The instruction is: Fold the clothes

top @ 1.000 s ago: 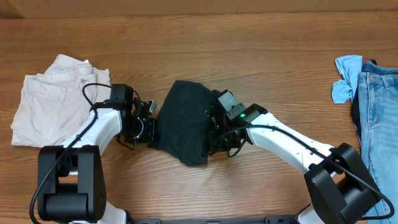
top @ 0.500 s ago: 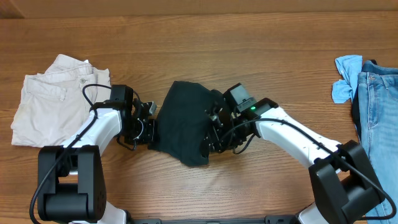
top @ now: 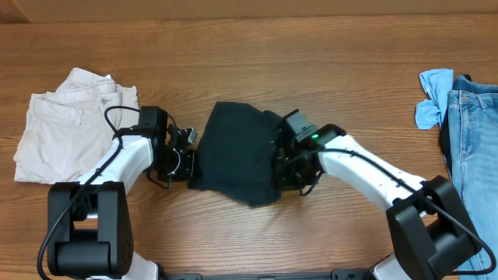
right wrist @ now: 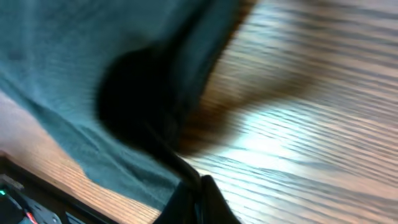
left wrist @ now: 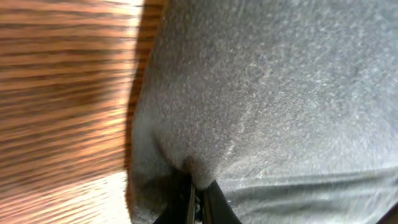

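T-shirt sits mid-bench as a dark, already doubled-up bundle, roughly oblong, lying at a slant w/ one corner toward the near edge. It's well apart from the cream shorts on the left and the jeans on the right. The left pincer is at the bundle's left edge, closed tight. Its wrist view shows cloth puckering into the tips, so it has a pinch of shirt. The right pincer is at the right edge, fingers closed to a point against a fold. It looks to have a nip of fabric too, but blur in the wrist view makes that less certain. Handling, as a judgement: light, limp cotton w/ no stiffness, so it'll sag and drape from any grip. Layers prob. slide over each other, and a shallow pinch may catch the top layer only. It's not fragile, and grips ok on the wood, though dragging could bunch it. Best hold is at edges or corners, thru all layers of the fold. Keep both sides level so the next fold comes over square. No print shows on the upper face.
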You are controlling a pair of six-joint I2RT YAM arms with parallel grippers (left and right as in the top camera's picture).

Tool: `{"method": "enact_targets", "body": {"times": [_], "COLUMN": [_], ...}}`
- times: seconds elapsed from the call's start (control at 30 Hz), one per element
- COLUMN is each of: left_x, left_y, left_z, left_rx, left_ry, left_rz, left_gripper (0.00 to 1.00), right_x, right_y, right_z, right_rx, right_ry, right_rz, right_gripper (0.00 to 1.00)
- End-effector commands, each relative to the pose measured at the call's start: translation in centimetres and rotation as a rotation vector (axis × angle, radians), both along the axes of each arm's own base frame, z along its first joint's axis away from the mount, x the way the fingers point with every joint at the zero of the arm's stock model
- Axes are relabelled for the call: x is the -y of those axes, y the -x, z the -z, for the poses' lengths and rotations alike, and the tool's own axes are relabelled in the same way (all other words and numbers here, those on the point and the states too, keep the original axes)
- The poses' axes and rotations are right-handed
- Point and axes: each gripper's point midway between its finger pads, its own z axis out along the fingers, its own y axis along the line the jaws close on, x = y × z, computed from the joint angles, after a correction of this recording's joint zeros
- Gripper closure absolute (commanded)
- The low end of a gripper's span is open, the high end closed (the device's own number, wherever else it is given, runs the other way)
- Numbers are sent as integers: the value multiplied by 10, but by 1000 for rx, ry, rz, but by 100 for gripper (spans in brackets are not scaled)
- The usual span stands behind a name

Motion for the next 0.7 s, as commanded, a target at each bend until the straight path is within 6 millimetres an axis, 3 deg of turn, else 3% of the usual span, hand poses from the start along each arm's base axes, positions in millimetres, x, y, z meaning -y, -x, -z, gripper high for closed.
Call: {"method": "enact_targets", "body": {"times": [0.0,0.03,0.1,0.23,0.3,0.37,0.43,0.47,0.57,0.67], "left_x": [-8,-8,-8,-8,-7,-7,-8,-8,-8,-4], "left_y": [3,4,6,-16,-33,-41,-46,-46,-51,-67], "left_z": [4,3,-3,-43,-73,-93,-103,-102,-102,-105], "left_rx": [-20,-29,-49,30,121,179,214,216,234,307], "left_ry": [-19,-15,-17,-16,-12,-11,-15,-18,-18,-14], "left_rz": [-10,-13,-5,0,0,1,0,0,-1,9], "left_gripper": [96,96,96,96,87,71,50,48,38,29], "right_x": [15,16,18,7,-4,-13,-23,-26,-33,-35], "right_y": [-5,-3,0,-9,-23,-39,-55,-62,-69,-68], "right_z": [-2,-2,-2,-16,-36,-52,-62,-65,-61,-40], "right_rx": [14,4,-6,54,135,207,268,289,293,233], "right_ry": [42,49,55,-8,-73,-111,-150,-166,-182,-155], "right_rz": [14,10,10,-39,-59,-58,-35,-19,26,61], "right_gripper": [66,60,59,58,54,45,39,39,42,46]}}
